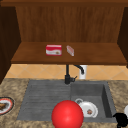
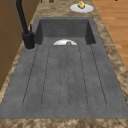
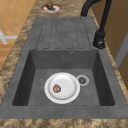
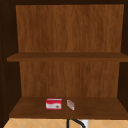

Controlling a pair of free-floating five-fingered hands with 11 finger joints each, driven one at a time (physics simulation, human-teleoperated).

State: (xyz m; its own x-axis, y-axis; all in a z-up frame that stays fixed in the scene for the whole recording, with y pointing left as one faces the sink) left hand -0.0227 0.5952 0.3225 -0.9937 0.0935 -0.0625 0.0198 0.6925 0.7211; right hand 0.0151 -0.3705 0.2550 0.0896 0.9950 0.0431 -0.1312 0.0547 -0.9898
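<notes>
**Currently: right hand at the front right corner of the sink**

1. Nearest the front camera, one smooth, glossy red sphere (image 1: 67, 115) overlaps the front edge of the sink (image 1: 45, 100).
2. The right hand (image 1: 121, 120), matte black, sits low at the sink's front right corner, over the speckled stone table (image 1: 15, 87). Whether it is open or closed cannot be told.
3. Just above the right hand, at the picture's right edge, lies a white plate (image 1: 126, 110). It is round, so it has no long axis, and it lies flat on the table. The left side view shows one yellow item (image 2: 81, 4) on it.
4. Plates total three:
   - the white plate beside the right hand;
   - a white basin plate (image 1: 87, 108), flat on the basin floor beside the drain, carrying one small brown morsel (image 3: 56, 88);
   - a red-rimmed plate (image 1: 5, 105) on the table at far left, carrying brown food.
5. The sink is dark grey and matte, with a ribbed drainboard on the left and a rectangular basin on the right.
6. One black faucet (image 1: 67, 75) stands upright at the sink's rear edge, its spout arching towards the basin.
7. Above it, a wooden shelf (image 1: 100, 53) carries two boxes, near each other but apart: a red box (image 1: 53, 50) and a small pink box (image 1: 70, 50), which is turned at an angle.
8. The upper view shows a second shelf (image 4: 67, 57) above.
</notes>
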